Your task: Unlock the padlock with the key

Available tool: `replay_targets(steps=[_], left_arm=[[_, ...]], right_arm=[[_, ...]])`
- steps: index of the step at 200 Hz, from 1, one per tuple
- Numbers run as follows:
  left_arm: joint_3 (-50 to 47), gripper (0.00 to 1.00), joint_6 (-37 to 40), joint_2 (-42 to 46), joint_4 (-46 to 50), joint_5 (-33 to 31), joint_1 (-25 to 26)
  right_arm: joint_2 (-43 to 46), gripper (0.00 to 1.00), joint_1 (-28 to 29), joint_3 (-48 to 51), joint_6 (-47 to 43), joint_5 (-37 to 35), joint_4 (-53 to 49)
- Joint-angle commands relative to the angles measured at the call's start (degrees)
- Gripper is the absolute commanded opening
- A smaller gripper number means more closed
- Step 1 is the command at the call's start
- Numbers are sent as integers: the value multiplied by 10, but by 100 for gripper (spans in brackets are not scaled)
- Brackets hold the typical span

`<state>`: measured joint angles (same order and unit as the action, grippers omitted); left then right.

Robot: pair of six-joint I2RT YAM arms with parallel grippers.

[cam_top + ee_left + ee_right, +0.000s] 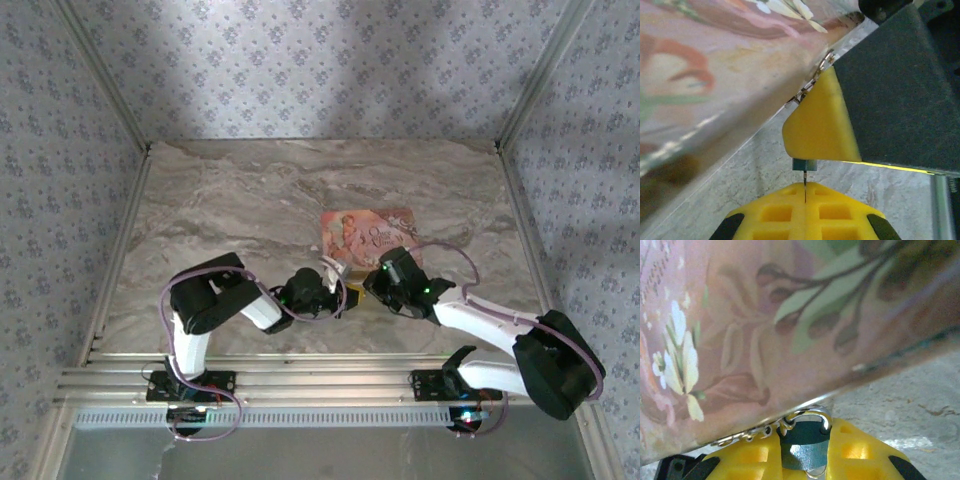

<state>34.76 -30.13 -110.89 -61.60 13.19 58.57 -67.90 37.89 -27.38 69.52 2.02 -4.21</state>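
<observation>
Padlock [805, 452] between right gripper [803, 439] jaws; key [805, 179] between left gripper [805, 200] jaws, tip at padlock; tin [765, 325] just beyond both.

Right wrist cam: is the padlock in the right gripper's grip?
Yes, the teal padlock sits clamped between the right gripper's yellow fingers.

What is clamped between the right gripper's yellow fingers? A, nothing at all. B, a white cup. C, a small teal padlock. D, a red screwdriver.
C: in the right wrist view the small teal padlock, its silver shackle on top, sits pinched in the right gripper between the yellow fingers.
</observation>
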Motion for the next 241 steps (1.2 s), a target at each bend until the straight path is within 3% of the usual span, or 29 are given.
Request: replay_targets(steps=[1, 74, 106, 143, 157, 200, 241], left_arm=[[42, 0, 94, 37, 73, -25, 44], [17, 0, 277, 81, 141, -157, 105], [9, 0, 281, 85, 130, -173, 112], [-1, 0, 252, 81, 111, -196, 111], [-1, 0, 247, 79, 111, -200, 111], [-6, 0, 228, 82, 107, -200, 107], [-7, 0, 229, 96, 122, -201, 104]], right_arm=[[6, 0, 8, -30, 8, 85, 29], [-14, 0, 2, -47, -3, 122, 12], [-12, 0, 4, -49, -4, 115, 2], [17, 46, 6, -55, -6, 84, -32], [30, 56, 6, -57, -9, 77, -48], [81, 63, 2, -31, 0, 53, -67], [113, 62, -4, -6, 14, 42, -71]])
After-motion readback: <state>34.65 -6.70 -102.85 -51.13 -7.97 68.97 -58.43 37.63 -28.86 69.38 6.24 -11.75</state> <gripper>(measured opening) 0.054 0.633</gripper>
